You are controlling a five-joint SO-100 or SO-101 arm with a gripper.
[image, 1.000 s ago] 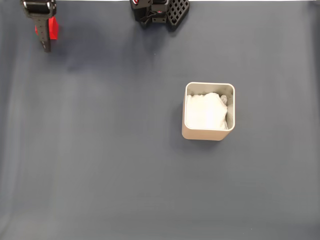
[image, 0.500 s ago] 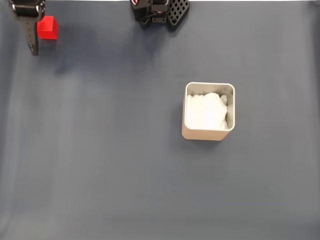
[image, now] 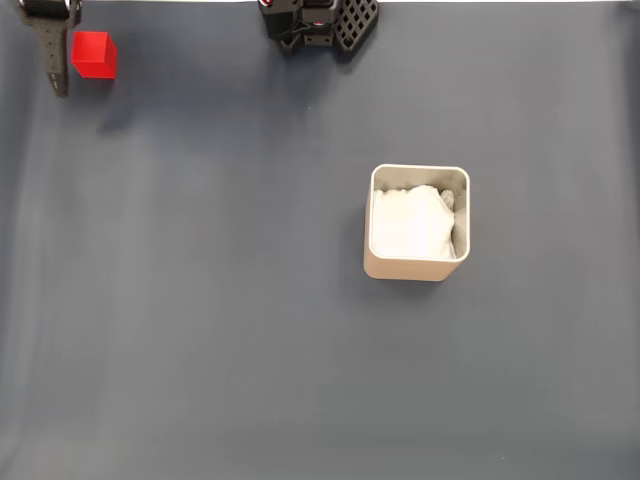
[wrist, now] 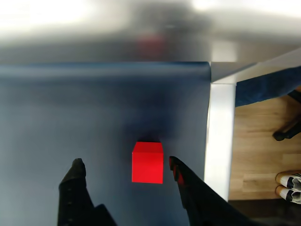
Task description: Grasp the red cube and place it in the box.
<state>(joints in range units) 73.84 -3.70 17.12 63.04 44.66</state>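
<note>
Gripper (wrist: 127, 165) spread wide, nothing in it — in the wrist view the two dark fingers (wrist: 75, 181) stand apart with the cube (wrist: 147, 162) on the mat (wrist: 70, 117) between them, nearer the right finger, no contact visible. In the fixed view one dark finger (image: 52, 45) shows at the top left corner, the cube (image: 94, 54) just to its right. Box (image: 416, 268) sits well apart, right of centre, upright, white padding (image: 410, 225) inside. Arm base (image: 320, 20) at the top edge. Wrist view — white table edge (wrist: 218, 136) right of the mat.
</note>
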